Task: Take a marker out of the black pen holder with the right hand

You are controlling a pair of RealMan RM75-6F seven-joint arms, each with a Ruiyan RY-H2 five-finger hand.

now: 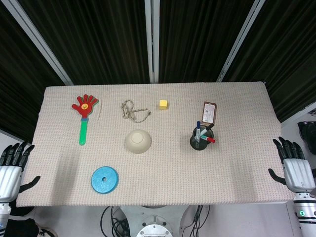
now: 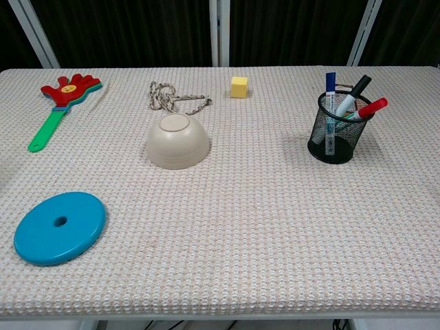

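Note:
The black mesh pen holder (image 1: 200,141) (image 2: 339,128) stands upright on the right part of the table. Three markers lean in it: a blue-capped one (image 2: 330,84), a black-capped one (image 2: 358,88) and a red-capped one (image 2: 373,107). My right hand (image 1: 295,165) hangs off the table's right edge, well to the right of the holder, fingers spread and holding nothing. My left hand (image 1: 12,163) sits off the left edge, also spread and empty. Neither hand shows in the chest view.
An upturned beige bowl (image 1: 138,141) sits mid-table, a blue disc (image 1: 104,178) at the front left, a red hand clapper (image 1: 84,114) at the far left, a rope (image 1: 132,110), a yellow cube (image 1: 163,104), and a brown card (image 1: 209,112) behind the holder.

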